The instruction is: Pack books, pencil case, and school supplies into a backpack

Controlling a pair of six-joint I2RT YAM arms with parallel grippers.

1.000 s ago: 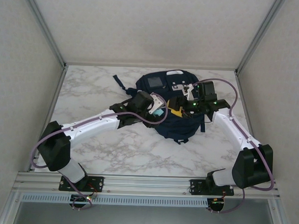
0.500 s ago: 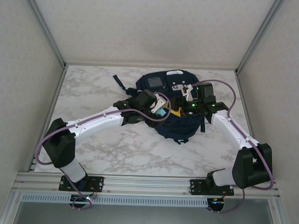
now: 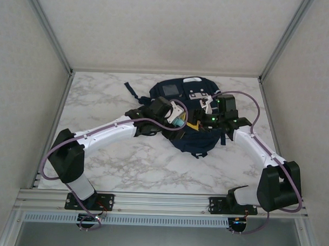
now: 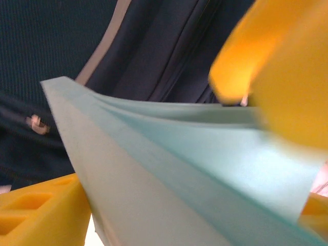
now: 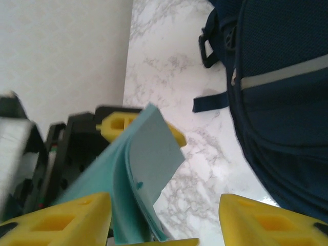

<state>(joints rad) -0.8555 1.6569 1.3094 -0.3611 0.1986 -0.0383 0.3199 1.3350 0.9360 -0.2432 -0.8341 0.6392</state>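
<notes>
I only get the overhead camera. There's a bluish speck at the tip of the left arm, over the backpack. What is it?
Observer: A light-blue pad, its sheets bowed, pinched between the left claw's yellow fingers; the left wrist view shows it close up.
Operator: Is the right claw gripping it too?
Observer: No. Its wrist view shows its own yellow fingers wide apart, with the pad reaching into the gap between them.

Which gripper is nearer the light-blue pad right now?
Left. The left gripper is shut on the light-blue pad above the backpack; the right gripper faces it open, close by but not gripping it.
</notes>
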